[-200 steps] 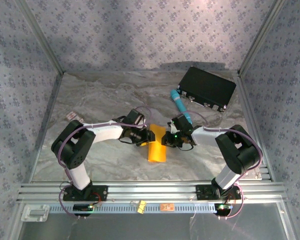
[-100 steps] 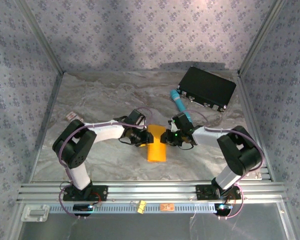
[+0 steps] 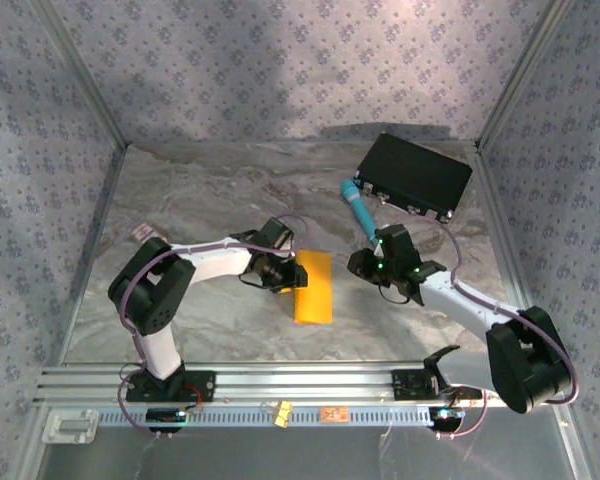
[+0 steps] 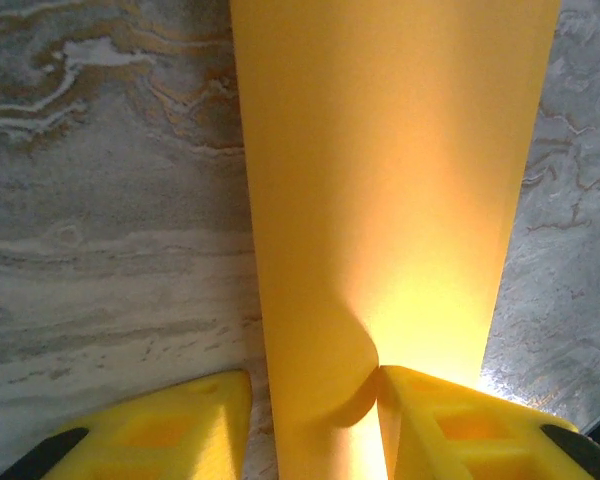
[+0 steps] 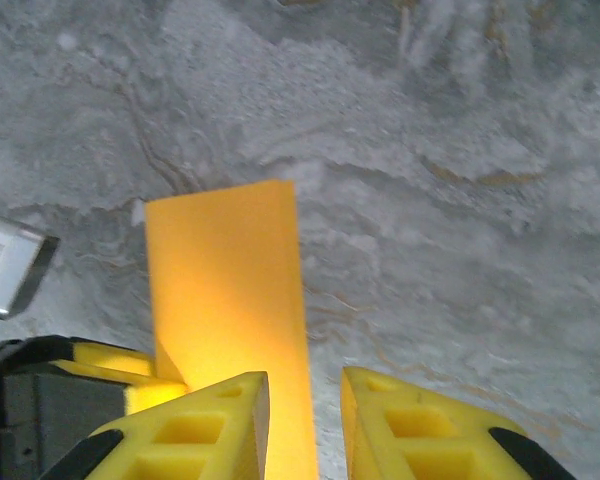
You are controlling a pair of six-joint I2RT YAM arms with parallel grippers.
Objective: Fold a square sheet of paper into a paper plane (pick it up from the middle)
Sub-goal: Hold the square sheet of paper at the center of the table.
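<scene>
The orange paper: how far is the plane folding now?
Done: the square sheet of paper lies folded into a long strip. In hand: nothing; the left gripper's open fingers straddle the paper's left edge; the right gripper is clear of it, open and empty. Left: nose and wing folds; no dart shape yet.

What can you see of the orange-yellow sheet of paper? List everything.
The sheet of paper is thin, plain, bright orange-yellow and unmarked. It shows as a long rectangle, apparently folded in half, lying mid-way across the marble table. The left hand straddles its left edge about midway along, with one finger touching it where the paper bulges. Nothing else touches it.
</scene>
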